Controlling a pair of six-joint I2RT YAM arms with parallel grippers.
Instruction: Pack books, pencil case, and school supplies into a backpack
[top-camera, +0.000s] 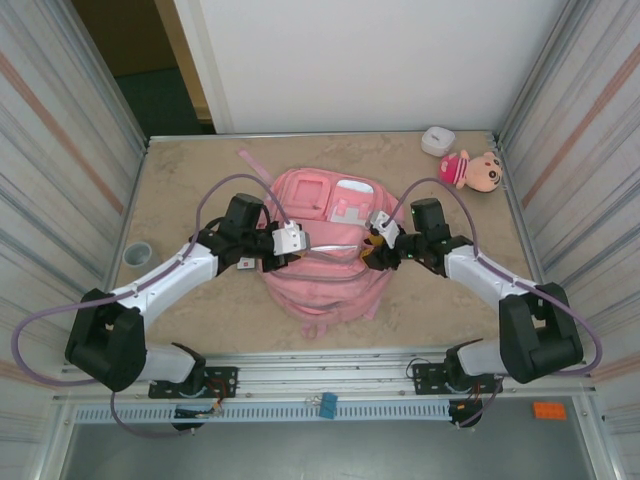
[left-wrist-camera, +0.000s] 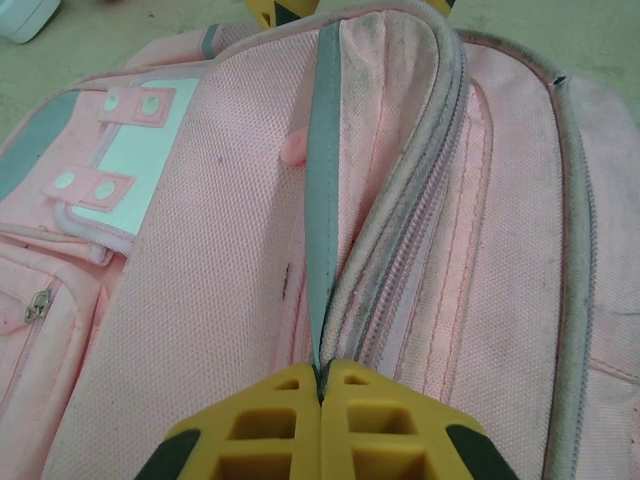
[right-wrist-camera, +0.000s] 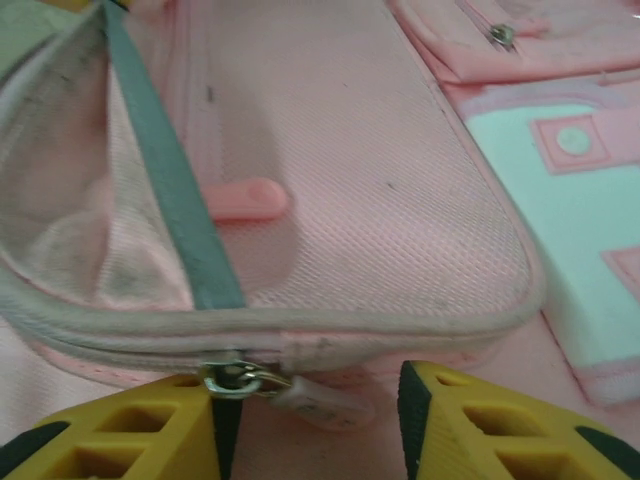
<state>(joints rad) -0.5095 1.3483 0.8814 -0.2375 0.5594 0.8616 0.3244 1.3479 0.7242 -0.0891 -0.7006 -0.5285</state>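
Backpack (top-camera: 330, 285), pink, lies flat at mid-table with its front pockets up, between the two arms.

Left gripper (left-wrist-camera: 321, 372): yellow fingers pressed tight together, pinching the backpack's grey trim strip (left-wrist-camera: 322, 200) where it runs down beside the zip track. Fabric rises from the pinch, and the zip edges to the right of the strip stand slightly parted.

Right gripper (right-wrist-camera: 310, 385): fingers apart, low against the pink fabric. The zipper pull (right-wrist-camera: 300, 395) lies in the gap, its metal slider just beside the left-hand finger; cannot tell whether they touch. Above it the compartment mouth gapes at one end, pale lining visible.

From above, both wrists meet over the backpack's middle, left from the left side, right from the right.

Further out: plush doll (top-camera: 475, 170) and small white case (top-camera: 437, 140) at the far right corner of the table (top-camera: 200, 170), well apart from the backpack. Grey ring (top-camera: 137, 254) at the left edge.
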